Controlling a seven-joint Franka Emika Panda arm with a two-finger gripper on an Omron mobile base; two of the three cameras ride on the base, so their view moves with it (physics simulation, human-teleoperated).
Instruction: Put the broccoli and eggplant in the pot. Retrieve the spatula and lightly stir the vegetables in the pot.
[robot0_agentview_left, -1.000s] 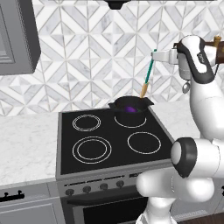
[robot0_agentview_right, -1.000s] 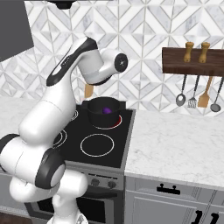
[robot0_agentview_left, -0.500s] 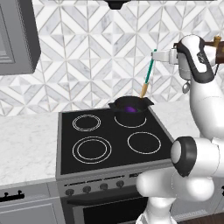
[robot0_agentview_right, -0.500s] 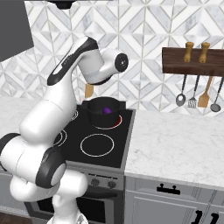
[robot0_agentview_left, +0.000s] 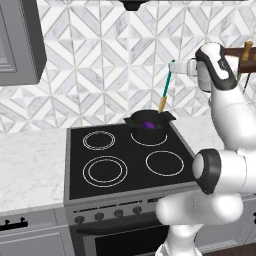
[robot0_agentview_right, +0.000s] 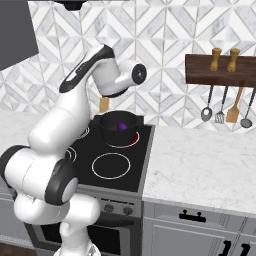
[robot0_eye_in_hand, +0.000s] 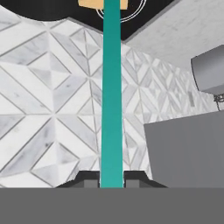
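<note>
Spatula (robot0_agentview_left: 166, 91): thin teal handle, flat yellow-orange blade; judged light, stiff, smooth enough to twist in a narrow grip. Gripped at handle's top end by clenched pincer (robot0_agentview_left: 173, 65); hangs blade-down just above rear rim of pot (robot0_agentview_left: 148, 128).

Left to right:
- Stove (robot0_agentview_left: 125, 158): 4 rings, 3 bare.
- Pot: black, on rear right ring; purple eggplant (robot0_agentview_left: 148, 124) inside; broccoli too hidden to confirm.
- Counter (robot0_agentview_right: 200, 165): bare marble.
- Wall rack (robot0_agentview_right: 220, 70): 4 hanging utensils, well apart, no obstruction.

Descent path to pot appears free.
</note>
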